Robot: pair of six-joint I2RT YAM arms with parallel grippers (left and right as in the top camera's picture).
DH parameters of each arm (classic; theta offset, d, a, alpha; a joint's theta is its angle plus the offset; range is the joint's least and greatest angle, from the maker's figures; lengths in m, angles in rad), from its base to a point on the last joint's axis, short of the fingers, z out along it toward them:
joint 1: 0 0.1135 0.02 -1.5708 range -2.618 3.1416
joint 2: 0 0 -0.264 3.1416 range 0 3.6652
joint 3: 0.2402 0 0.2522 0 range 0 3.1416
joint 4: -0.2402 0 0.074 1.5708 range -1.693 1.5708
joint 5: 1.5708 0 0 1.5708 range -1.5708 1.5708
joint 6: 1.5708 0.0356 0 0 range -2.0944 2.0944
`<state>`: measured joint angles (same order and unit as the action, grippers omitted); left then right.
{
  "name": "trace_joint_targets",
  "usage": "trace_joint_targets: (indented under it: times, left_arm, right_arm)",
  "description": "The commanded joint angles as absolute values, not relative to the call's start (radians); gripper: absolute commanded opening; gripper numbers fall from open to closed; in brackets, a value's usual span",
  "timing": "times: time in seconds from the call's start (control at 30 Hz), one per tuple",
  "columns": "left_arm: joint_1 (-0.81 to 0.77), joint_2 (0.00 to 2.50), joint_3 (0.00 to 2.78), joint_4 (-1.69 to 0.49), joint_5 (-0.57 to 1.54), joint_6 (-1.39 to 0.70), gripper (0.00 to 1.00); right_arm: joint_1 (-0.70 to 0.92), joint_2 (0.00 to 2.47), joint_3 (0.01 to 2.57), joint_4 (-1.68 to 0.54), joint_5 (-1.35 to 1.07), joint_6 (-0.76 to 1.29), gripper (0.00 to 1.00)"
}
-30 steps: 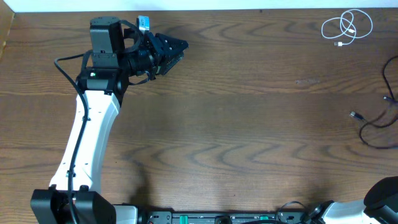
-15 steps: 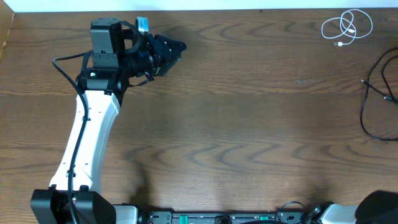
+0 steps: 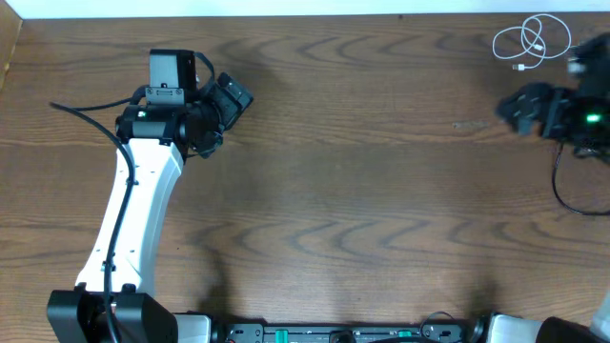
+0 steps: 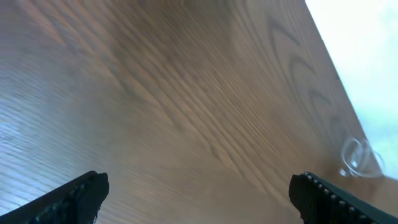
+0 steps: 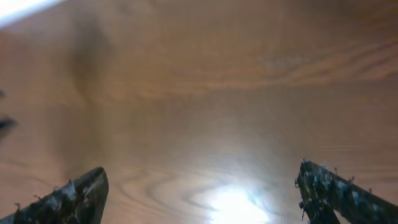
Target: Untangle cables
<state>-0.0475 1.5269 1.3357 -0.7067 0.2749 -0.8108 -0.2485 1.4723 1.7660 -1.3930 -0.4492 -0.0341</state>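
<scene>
The white cable (image 3: 531,43) lies coiled in loops at the table's far right corner; the left wrist view catches it small at the right edge (image 4: 359,158). A stretch of the black cable (image 3: 557,189) curves on the wood at the right edge, partly under my right arm. My right gripper (image 3: 515,107) hovers blurred just left of that arm, below the white coil, open over bare wood (image 5: 205,196). My left gripper (image 3: 238,95) is far off at the back left, jaws wide open and empty (image 4: 205,199).
The brown wooden table (image 3: 362,191) fills the overhead view. Its far edge (image 3: 286,11) meets a white surface. The left arm's white link (image 3: 133,210) runs from the front left corner up to its wrist.
My left gripper has opened wide and drawn back a little to the left. My right arm has swung up into view at the right edge, covering part of the black cable.
</scene>
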Motion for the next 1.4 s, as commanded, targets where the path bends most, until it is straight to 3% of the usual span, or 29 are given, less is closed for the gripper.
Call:
trace_joint_targets:
  times: [0.0, 0.1, 0.3, 0.8, 1.07, 1.37]
  left_arm:
    - [-0.045, 1.515, 1.350, -0.710, 0.197, -0.797, 0.98]
    - [-0.045, 1.515, 1.350, -0.710, 0.197, -0.797, 0.98]
    - [-0.045, 1.515, 1.350, -0.710, 0.197, -0.797, 0.98]
    - [-0.045, 1.515, 1.350, -0.710, 0.197, -0.797, 0.98]
    - [-0.045, 1.515, 1.350, -0.710, 0.197, -0.797, 0.98]
    - [-0.045, 1.515, 1.350, -0.710, 0.197, -0.797, 0.98]
  right_arm:
    - [-0.134, 1.443, 1.773, -1.416, -0.250, -0.069, 0.93]
    - [-0.035, 1.422, 1.773, -1.429, -0.244, -0.041, 0.99]
    - [0.094, 1.412, 1.773, -1.436, -0.275, 0.115, 0.99]
    - [0.116, 1.407, 1.773, -1.501, -0.256, 0.075, 0.99]
    - [0.122, 1.343, 1.735, -1.299, -0.252, -0.110, 0.99]
    - [0.117, 1.003, 1.295, -0.824, -0.175, -0.155, 0.99]
